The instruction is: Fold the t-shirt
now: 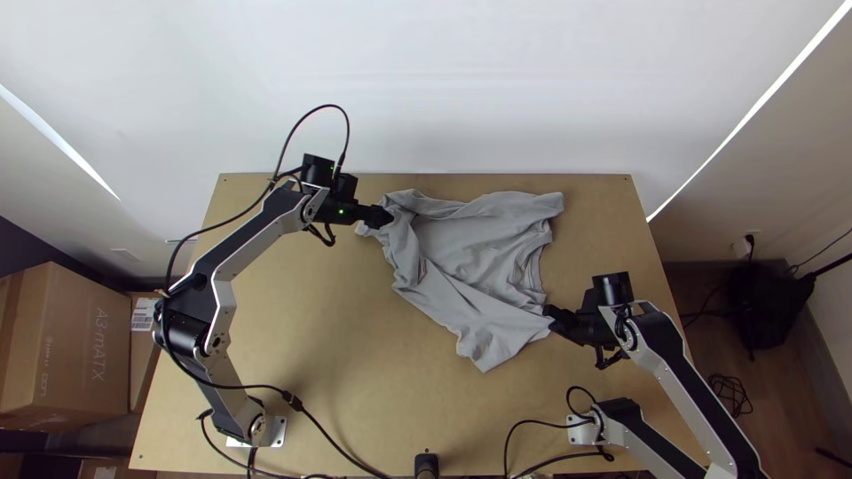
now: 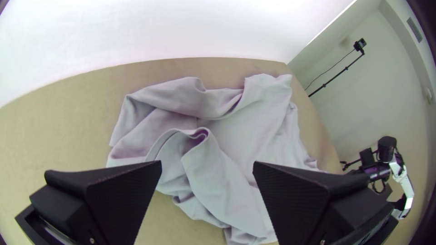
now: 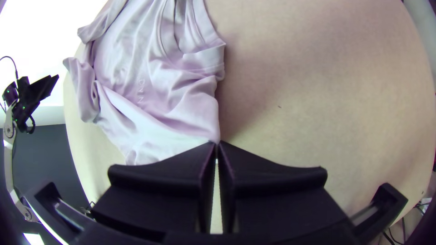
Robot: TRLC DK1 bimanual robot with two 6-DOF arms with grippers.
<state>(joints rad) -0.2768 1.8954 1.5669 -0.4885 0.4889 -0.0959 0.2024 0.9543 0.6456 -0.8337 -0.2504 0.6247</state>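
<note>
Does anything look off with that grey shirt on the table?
Yes, the grey cloth t-shirt lies askew on the light wooden table, rumpled, its end near the left gripper bunched in loose folds instead of spread flat. I see no spill.

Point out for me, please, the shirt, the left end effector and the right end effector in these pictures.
Shirt (image 1: 470, 253): top view, on the cloth near its middle.
Left end effector (image 2: 207, 165): left wrist view, midway between its fingertips.
Right end effector (image 3: 217, 143): right wrist view, where its fingertips meet.

1 T-shirt (image 1: 470, 248), 2 arms (image 1: 257, 239), 2 grippers (image 1: 383, 216), 1 wdn tbl (image 1: 311, 346), 2+ cardbd boxes (image 1: 75, 337)
</note>
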